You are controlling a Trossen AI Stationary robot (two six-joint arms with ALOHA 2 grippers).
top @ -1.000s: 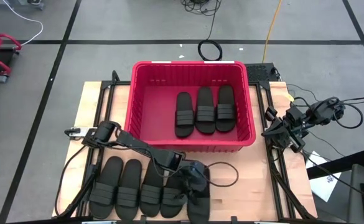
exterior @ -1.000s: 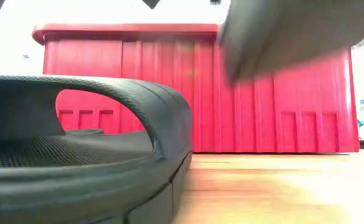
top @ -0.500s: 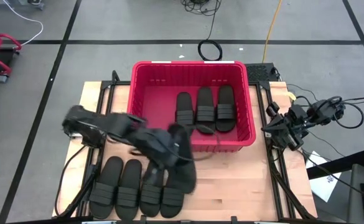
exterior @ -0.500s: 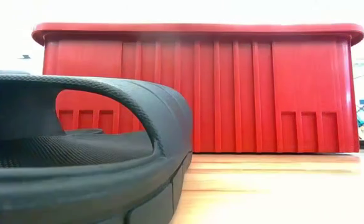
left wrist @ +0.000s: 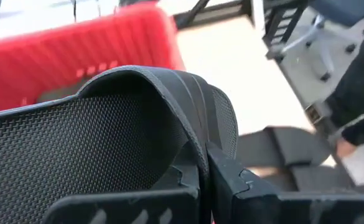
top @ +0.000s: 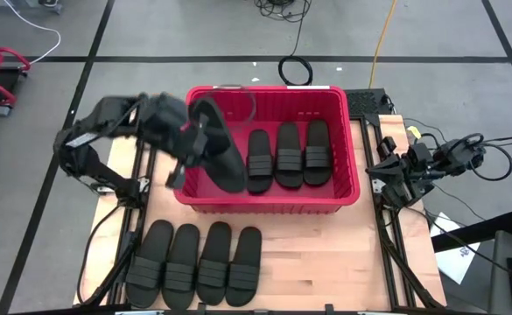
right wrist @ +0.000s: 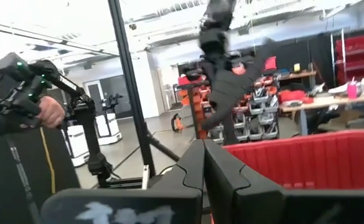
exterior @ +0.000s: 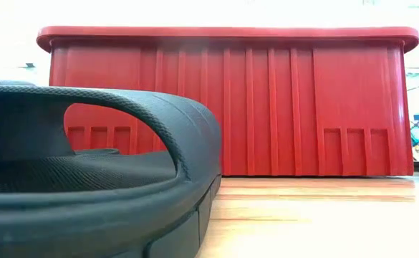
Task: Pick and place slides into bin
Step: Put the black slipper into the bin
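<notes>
Clamped on a slide (top: pixel 223 149) by its strap, my left gripper (top: pixel 188 138) has swung up from the table—now over the bin's (top: pixel 264 203) empty left side, beside three already inside. Four wait in front. My right gripper (top: pixel 387 179) rests shut, off to the side.

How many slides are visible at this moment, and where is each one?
8: three slides lie in the bin at; four on the table at; one held slide in the left gripper.
</notes>
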